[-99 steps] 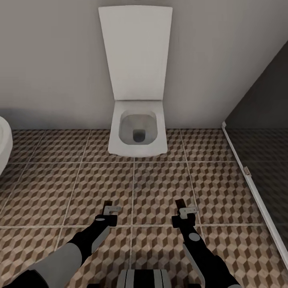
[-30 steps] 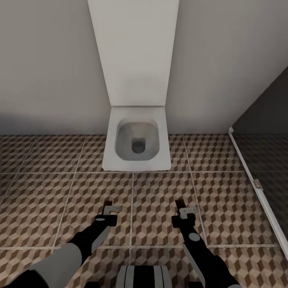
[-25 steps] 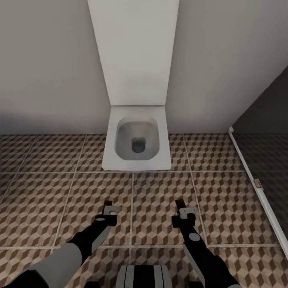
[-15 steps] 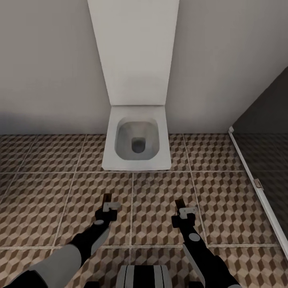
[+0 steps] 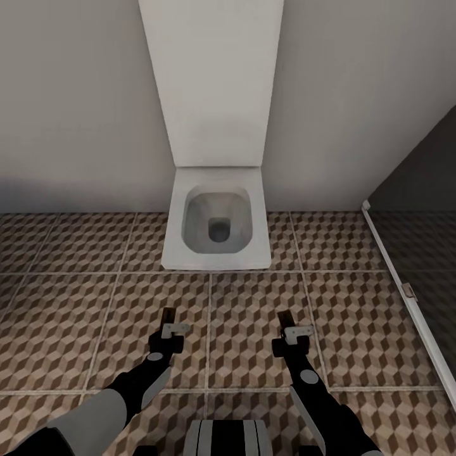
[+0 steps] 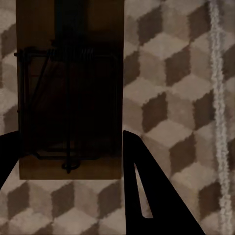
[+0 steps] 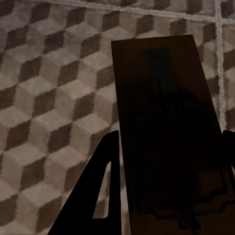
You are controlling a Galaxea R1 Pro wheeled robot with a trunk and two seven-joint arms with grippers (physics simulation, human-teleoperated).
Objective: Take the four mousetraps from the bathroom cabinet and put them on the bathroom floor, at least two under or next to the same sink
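Observation:
Both grippers hang low over the cube-patterned bathroom floor [image 5: 63, 304], in front of a toilet. My left gripper [image 5: 170, 322] is shut on a mousetrap [image 5: 168, 314], a brown board sticking out past the fingertips. In the left wrist view this mousetrap [image 6: 68, 88] shows its dark wire parts between the left gripper's [image 6: 68, 134] fingers. My right gripper [image 5: 289, 324] is shut on a second mousetrap [image 5: 284, 318]. The right wrist view shows that mousetrap [image 7: 161, 98] as a dark board held in the right gripper [image 7: 171, 134]. The cabinet and the sink are out of view.
A white wall-hung toilet [image 5: 216, 221] with its lid up stands against the grey wall straight ahead. A dark glass shower partition [image 5: 418, 209] with a white sill [image 5: 399, 278] runs along the right. Tiled floor spreads to the left and between the arms.
The view closed in on the toilet a few seconds ago and then held still. In the last second my left gripper moved a little forward with its mousetrap. The right arm stayed put.

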